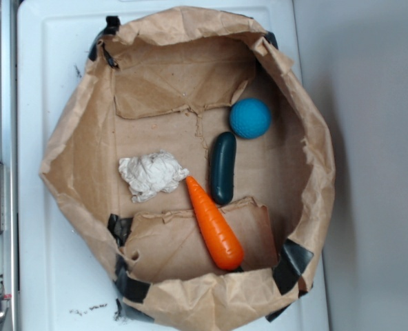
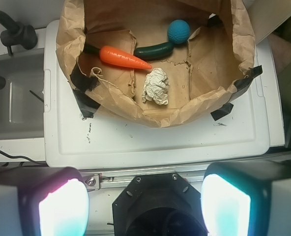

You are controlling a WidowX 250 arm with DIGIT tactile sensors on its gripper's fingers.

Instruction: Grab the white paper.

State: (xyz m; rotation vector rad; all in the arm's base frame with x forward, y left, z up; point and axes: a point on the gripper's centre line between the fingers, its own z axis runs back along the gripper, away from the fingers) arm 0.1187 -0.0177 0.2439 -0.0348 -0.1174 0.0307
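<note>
Gripper [image 2: 144, 204] cut off at wrist view's bottom edge: fingers wide apart, holding nothing. In brown bag [image 1: 76, 131]: 1 white paper [image 1: 151, 175] mid-floor beside 1 carrot [image 1: 214, 225], 1 cucumber [image 1: 223, 167], 1 blue ball [image 1: 250, 118].

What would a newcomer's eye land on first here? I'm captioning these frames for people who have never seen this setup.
Probably the bright orange carrot, lying diagonally on the floor of the open brown paper bag, its tip nearly at the white paper to its left. Next, the blue ball near the bag's far right wall, with a dark green cucumber just below it. In the wrist view the jaws stand wide apart, well short of the bag.
</note>
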